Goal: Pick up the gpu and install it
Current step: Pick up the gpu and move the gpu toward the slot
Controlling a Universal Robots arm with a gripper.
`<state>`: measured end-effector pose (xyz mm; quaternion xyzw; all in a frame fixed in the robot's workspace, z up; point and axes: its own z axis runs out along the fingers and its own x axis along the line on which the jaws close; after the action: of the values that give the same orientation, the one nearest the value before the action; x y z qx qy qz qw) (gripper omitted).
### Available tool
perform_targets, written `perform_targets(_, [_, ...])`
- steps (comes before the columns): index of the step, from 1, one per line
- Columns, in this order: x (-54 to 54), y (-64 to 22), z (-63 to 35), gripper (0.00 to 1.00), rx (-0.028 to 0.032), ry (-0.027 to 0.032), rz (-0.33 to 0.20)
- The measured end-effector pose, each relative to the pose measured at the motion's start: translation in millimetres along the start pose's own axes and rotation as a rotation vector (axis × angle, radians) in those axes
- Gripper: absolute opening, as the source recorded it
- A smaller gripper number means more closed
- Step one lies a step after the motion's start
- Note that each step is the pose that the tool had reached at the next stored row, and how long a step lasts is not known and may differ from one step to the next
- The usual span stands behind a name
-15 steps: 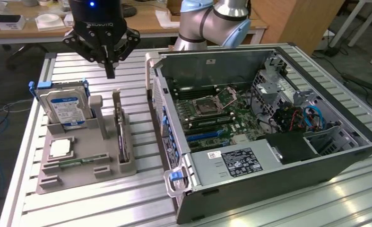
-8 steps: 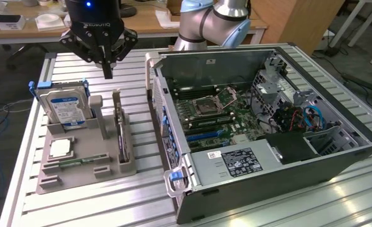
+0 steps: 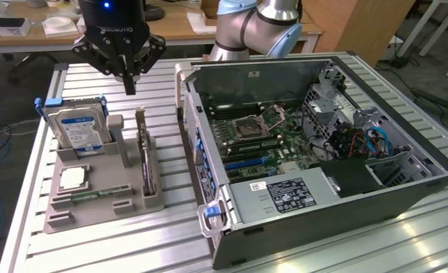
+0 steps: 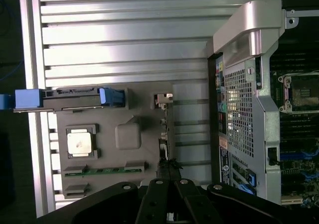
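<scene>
Plenty of open air straight above the grey holder (image 3: 102,215), and the closed-up gripper (image 3: 130,85) hangs over bare table slats (image 3: 79,91) behind it. Down low it gets tight. The gpu (image 3: 143,162) stands on edge with a grey post (image 3: 115,133) and the tall hard drive (image 3: 75,129) on the exterior view's left. The open computer case (image 3: 323,227) sits close on the right, with only a narrow strip of table between.

Slatted aluminium table (image 3: 94,250), grey parts holder (image 3: 94,215), open computer case (image 3: 323,227)
</scene>
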<state>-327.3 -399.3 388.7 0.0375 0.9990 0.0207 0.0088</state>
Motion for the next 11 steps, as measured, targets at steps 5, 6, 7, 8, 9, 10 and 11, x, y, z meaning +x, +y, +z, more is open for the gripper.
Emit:
perform_targets(5, [0.1, -0.1, 0.0, 0.16, 0.0000, 0.0000, 0.000])
perform_targets(6, [0.0, -0.2, 0.0, 0.23, 0.0000, 0.0000, 0.000])
perform_targets(7, [0.0, -0.2, 0.0, 0.23, 0.0000, 0.0000, 0.000])
perform_targets(8, [0.0, -0.3, 0.0, 0.29, 0.0000, 0.0000, 0.000])
perform_targets(9, [0.0, -0.4, 0.0, 0.35, 0.0000, 0.0000, 0.000])
perform_targets(10, [0.0, -0.6, 0.0, 0.41, 0.0001, 0.0000, -0.001])
perform_targets(11, [-0.1, -0.9, -0.1, 0.41, 0.0002, 0.0000, -0.002])
